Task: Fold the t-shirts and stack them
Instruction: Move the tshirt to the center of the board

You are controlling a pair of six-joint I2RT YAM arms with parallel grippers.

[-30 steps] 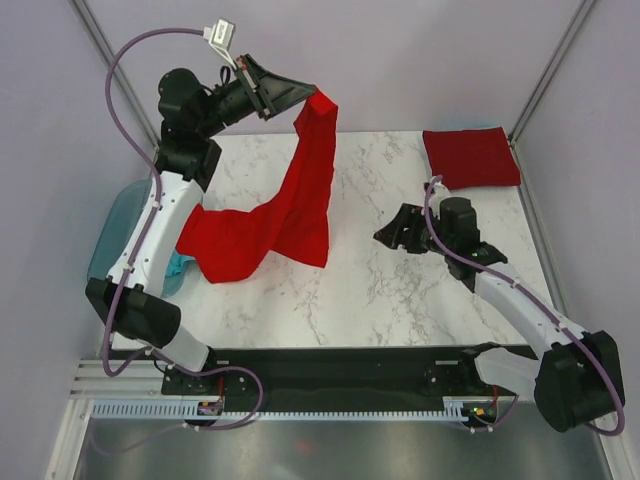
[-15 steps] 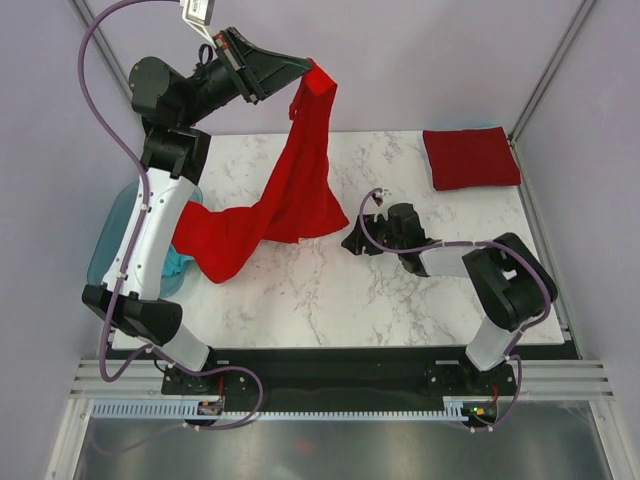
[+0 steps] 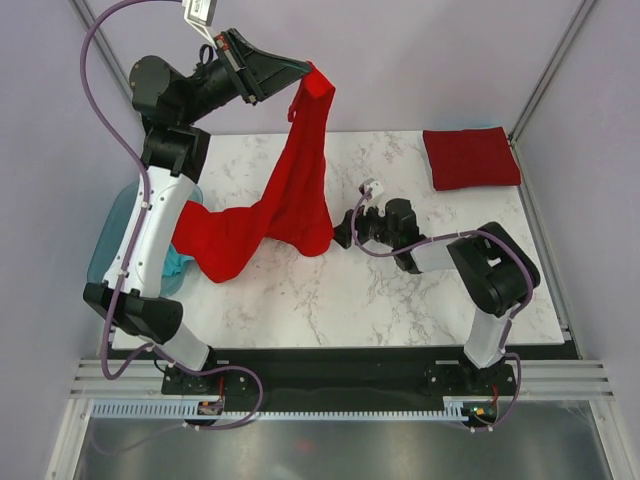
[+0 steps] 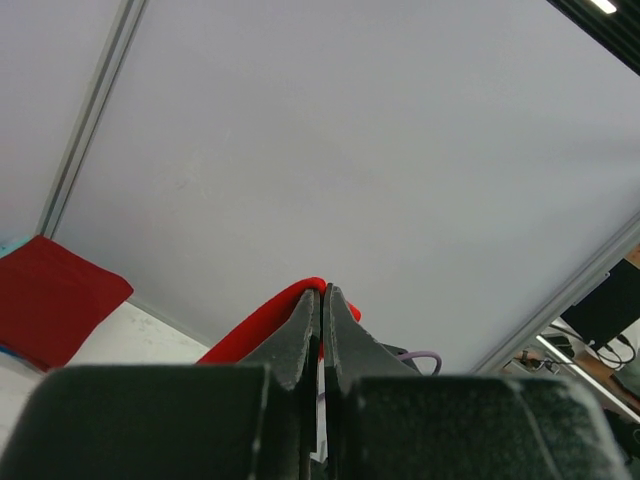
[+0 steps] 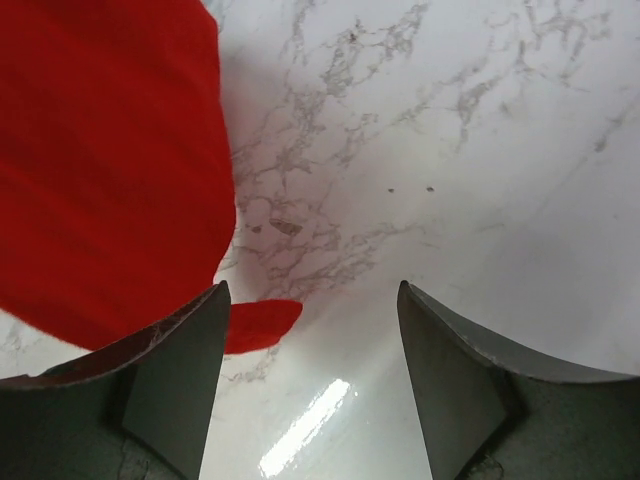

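A bright red t-shirt (image 3: 300,190) hangs from my left gripper (image 3: 312,72), which is raised high over the table's back and shut on the cloth's top edge (image 4: 300,292). Its lower part trails left over the marble and the tub's rim. My right gripper (image 3: 343,233) is open, low over the marble just right of the hanging hem (image 5: 110,170), with nothing between its fingers (image 5: 180,370). A darker crimson t-shirt (image 3: 470,157) lies folded flat at the back right corner. A bit of teal-blue cloth (image 3: 178,266) shows in the tub under the red shirt.
A translucent blue plastic tub (image 3: 112,235) sits off the table's left edge beside the left arm. The white marble tabletop (image 3: 400,310) spreads out in front of the grippers. Grey walls with metal posts enclose the back.
My left gripper has lifted the red shirt higher. My right arm has swung left across the table, from mid-right to close beside the shirt's hanging hem.
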